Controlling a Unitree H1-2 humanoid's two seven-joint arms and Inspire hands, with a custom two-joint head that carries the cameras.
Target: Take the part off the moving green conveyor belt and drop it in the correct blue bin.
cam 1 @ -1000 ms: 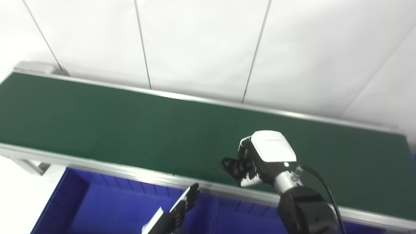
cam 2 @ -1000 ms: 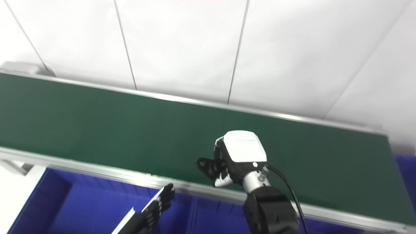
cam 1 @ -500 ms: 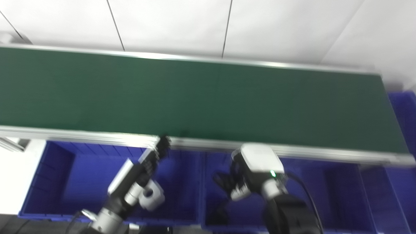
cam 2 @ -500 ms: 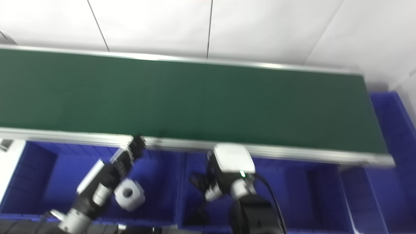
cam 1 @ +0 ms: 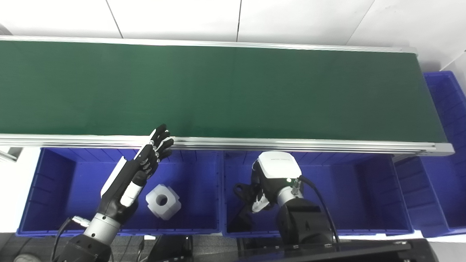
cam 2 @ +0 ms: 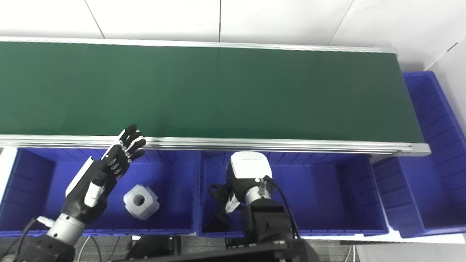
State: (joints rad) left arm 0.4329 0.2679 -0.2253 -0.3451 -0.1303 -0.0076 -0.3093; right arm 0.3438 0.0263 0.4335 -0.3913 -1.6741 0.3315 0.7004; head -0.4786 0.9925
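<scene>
Now a black part is gripped in the right robot hand over the middle blue bin; the left robot hand is held unclenched above the left bin.

A white panelled wall with thin dark seams stands behind.

Both head cameras look steeply down, sharing the conveyor belt and blue bins.

No text, label or number is legible anywhere.
</scene>
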